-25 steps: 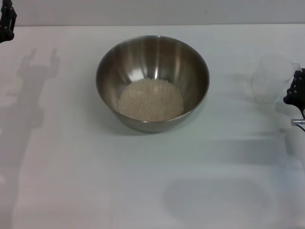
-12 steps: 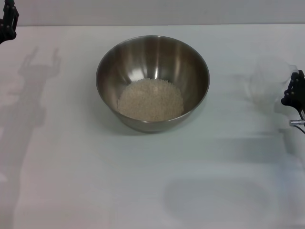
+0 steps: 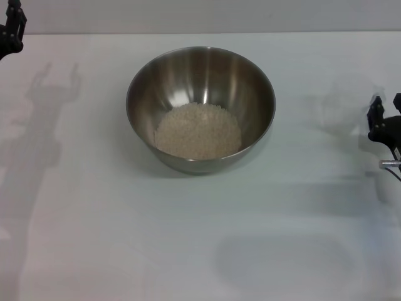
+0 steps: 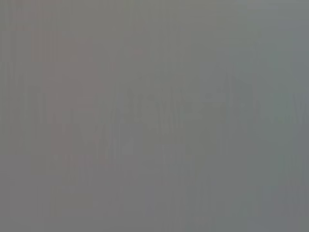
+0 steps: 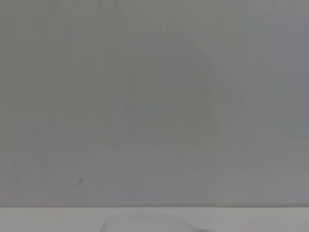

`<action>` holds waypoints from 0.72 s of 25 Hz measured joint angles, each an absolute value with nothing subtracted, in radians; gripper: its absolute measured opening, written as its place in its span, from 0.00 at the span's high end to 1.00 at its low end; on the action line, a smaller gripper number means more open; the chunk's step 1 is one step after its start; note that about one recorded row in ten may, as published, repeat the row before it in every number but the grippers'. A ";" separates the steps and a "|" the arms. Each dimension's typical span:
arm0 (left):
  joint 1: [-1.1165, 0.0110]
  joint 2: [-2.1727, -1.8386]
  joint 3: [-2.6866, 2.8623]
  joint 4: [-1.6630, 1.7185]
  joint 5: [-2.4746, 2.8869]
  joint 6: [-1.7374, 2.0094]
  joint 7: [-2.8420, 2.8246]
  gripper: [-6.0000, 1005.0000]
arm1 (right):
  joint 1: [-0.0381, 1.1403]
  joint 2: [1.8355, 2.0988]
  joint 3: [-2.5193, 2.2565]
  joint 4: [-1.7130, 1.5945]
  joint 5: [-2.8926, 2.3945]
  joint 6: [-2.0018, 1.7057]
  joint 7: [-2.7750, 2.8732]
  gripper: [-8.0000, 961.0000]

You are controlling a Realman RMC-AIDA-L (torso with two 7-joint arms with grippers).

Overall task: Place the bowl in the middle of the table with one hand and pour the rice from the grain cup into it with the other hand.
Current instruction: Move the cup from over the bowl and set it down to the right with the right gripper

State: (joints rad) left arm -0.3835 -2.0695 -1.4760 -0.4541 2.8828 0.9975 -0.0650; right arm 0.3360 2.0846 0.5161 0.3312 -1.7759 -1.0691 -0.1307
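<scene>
Steel bowl (image 3: 200, 94) (round, shiny), granular rice (image 3: 198, 131), white table (image 3: 125, 238)

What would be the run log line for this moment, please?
bowl: mid-table | rice: inside bowl | grain cup: standing on table | right pincer: open beside cup | left pincer: far-left edge

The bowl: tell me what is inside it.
The bowl holds a mound of rice covering its bottom; the steel walls above it are bare. The bowl's floor beneath the grains is covered, so nothing under them can be seen.
</scene>
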 joint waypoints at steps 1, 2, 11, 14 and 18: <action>-0.383 -2.070 -1.476 -0.454 2.883 0.998 -0.065 0.44 | 0.335 2.085 0.500 0.332 -1.776 -1.072 -0.131 0.78; -0.383 -2.070 -1.476 -0.454 2.883 0.998 -0.065 0.44 | 0.335 2.085 0.500 0.332 -1.776 -1.072 -0.131 0.75; -0.383 -2.069 -1.474 -0.454 2.883 0.998 -0.066 0.44 | 0.306 2.088 0.475 0.343 -1.777 -1.101 -0.134 0.51; -0.383 -2.069 -1.474 -0.454 2.884 0.994 -0.065 0.44 | 0.298 2.088 0.470 0.350 -1.777 -1.113 -0.134 0.51; -0.383 -2.069 -1.474 -0.452 2.885 0.992 -0.064 0.44 | 0.285 2.089 0.438 0.359 -1.777 -1.139 -0.136 0.51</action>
State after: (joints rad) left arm -0.3834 -2.0693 -1.4741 -0.4523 2.8845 0.9920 -0.0643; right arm 0.2853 2.0890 0.4376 0.3592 -1.7772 -1.1395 -0.1362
